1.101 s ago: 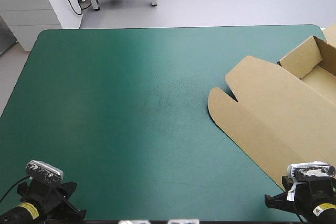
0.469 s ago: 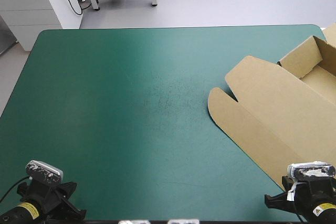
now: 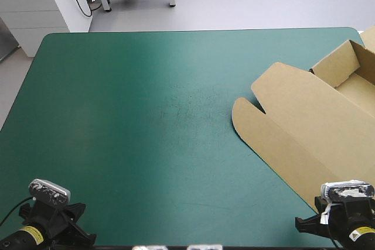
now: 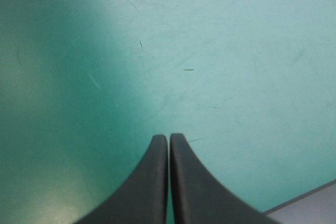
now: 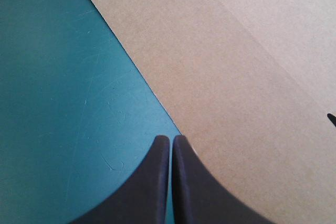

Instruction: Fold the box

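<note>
At the near left corner of the wide bench (image 3: 135, 121) with its teal-green cover, the left pincer (image 4: 168, 138) has its two black fingers pressed together into one point. It holds nothing and sits above bare cover. Well off to its right lies the brown cardboard box (image 3: 310, 127), a cut sheet only partly formed. A rounded flap (image 3: 246, 116) reaches farthest toward the left pincer, followed by a broad flat panel (image 5: 247, 77). Raised walls (image 3: 338, 65) stand at the far right end, where the sheet runs out of sight. The right pincer (image 5: 171, 139) is also closed and empty. Its tip is just at the panel's straight near edge, with board spreading ahead of it and to its right.

The board looks light and stiff, likely to hinge only along its creases and to skid on the smooth cover if pushed. Lying flat, it offers little to pinch. The free edge beside the right pincer, or the rounded flap, seems the best hold once the fingers part. Nothing visible stands between either pincer and the box.
</note>
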